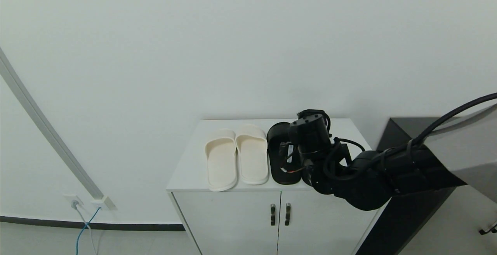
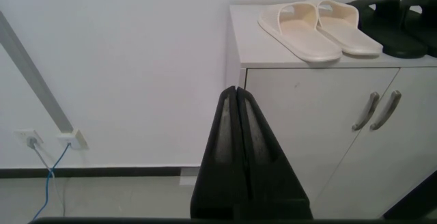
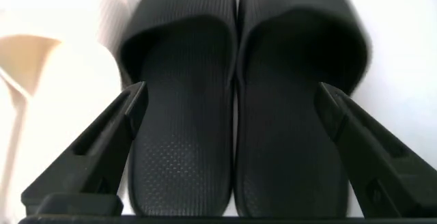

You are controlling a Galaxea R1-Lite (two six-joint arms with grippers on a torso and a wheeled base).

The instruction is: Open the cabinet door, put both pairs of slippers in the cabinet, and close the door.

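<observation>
The right arm [image 1: 380, 177] stretches in from the right side of the head view. Its wrist [image 1: 310, 134] is raised at the far end, and the right end effector [image 3: 232, 94] points away from the robot with its two fingers [image 3: 102, 149] spread wide apart. The left end effector [image 2: 237, 94] is held low, its fingers pressed flat together with no gap between them.

Counted on the cabinet [image 1: 233, 224]: two white slippers [image 1: 252, 154], one pair; two black slippers [image 3: 184, 115], one pair. One cabinet, two doors [image 1: 229, 228], two handles [image 1: 273, 214]. Two wall sockets [image 1: 73, 200]; two cables [image 1: 83, 231], one blue, one white.
</observation>
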